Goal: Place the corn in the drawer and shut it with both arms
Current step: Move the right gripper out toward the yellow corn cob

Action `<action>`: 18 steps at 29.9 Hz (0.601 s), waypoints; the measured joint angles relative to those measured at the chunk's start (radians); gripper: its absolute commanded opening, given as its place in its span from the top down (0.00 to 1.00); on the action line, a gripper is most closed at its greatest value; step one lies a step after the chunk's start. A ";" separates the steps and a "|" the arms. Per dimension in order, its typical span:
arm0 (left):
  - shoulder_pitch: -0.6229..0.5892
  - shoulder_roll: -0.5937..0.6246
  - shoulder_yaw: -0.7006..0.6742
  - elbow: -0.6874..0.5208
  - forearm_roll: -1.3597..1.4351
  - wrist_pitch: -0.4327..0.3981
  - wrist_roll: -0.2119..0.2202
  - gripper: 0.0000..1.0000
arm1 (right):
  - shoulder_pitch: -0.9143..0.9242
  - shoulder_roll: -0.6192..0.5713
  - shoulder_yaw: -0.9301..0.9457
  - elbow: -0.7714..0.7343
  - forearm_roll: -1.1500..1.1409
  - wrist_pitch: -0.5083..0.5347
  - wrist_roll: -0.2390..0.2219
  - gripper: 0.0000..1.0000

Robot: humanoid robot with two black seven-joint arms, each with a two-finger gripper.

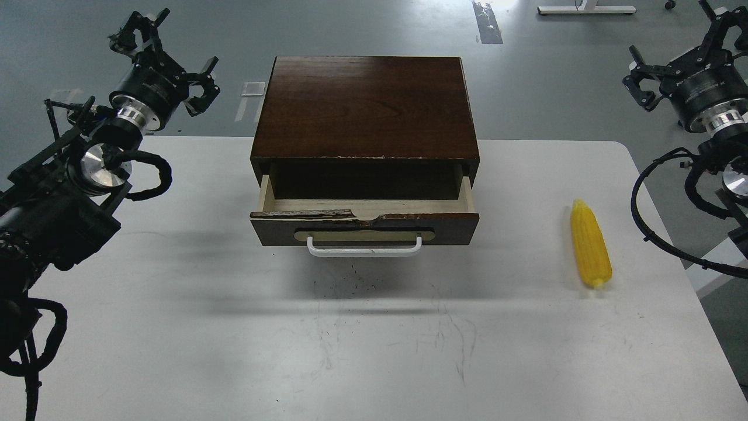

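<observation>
The corn (591, 244) lay right of the pulled-out, empty drawer (365, 224); left gripper (175, 64) and right gripper (672, 64) hung spread, holding nothing.

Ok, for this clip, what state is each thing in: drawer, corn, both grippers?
drawer: pulled partly open, nothing visible inside
corn: lying flat on the table, right of the cabinet, untouched
left gripper: open, raised, holding nothing
right gripper: open, raised, holding nothing
</observation>
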 measured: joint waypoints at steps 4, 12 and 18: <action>0.001 0.000 0.002 0.000 0.000 0.000 -0.001 0.02 | 0.000 -0.008 0.001 0.000 0.000 0.000 0.000 0.00; 0.004 -0.003 0.006 -0.001 0.001 0.000 0.003 0.02 | 0.006 -0.046 -0.006 0.033 0.000 0.000 -0.002 0.00; -0.002 0.001 0.006 -0.001 0.001 0.000 0.001 0.02 | 0.042 -0.184 -0.054 0.164 -0.022 0.000 -0.006 0.00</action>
